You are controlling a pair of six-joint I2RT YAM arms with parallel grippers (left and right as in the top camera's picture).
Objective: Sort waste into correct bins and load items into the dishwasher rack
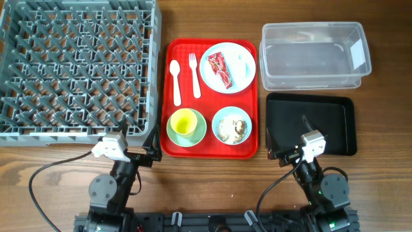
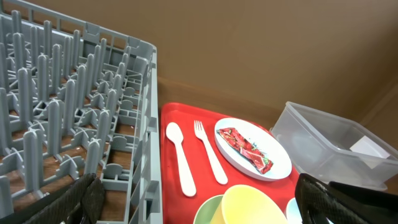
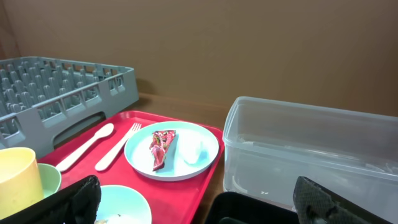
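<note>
Nothing looks sorted yet. The dishwasher rack (image 1: pixel 154 77) in the upper left of the overhead frame has bare pegs. The clear tub (image 1: pixel 315 27) at upper right and the black tray (image 1: pixel 338 125) below it seem to hold nothing.

Everything to be handled sits on the red serving tray (image 1: pixel 212 43) in the middle. The plate (image 1: pixel 239 78) at its upper right carries the red wrapper (image 1: pixel 220 69) and, seen from the right wrist, a white scrap (image 3: pixel 194 149). The spoon (image 1: pixel 176 82) and fork (image 1: pixel 194 75) lie side by side at upper left. The yellow cup (image 1: pixel 183 120) stands on its saucer (image 1: pixel 200 132) at lower left. The bowl (image 1: pixel 215 122) at lower right holds rice-like grains (image 1: pixel 225 132) and brown bits (image 1: pixel 240 126).

The layout seems made for a split, with the rack beside the left arm and the 2 bins beside the right. The left gripper (image 1: pixel 137 136) hovers by the rack's lower right corner, and the right gripper (image 1: pixel 288 134) over the black tray's lower left. Both have fingers spread wide, clasping nothing.
</note>
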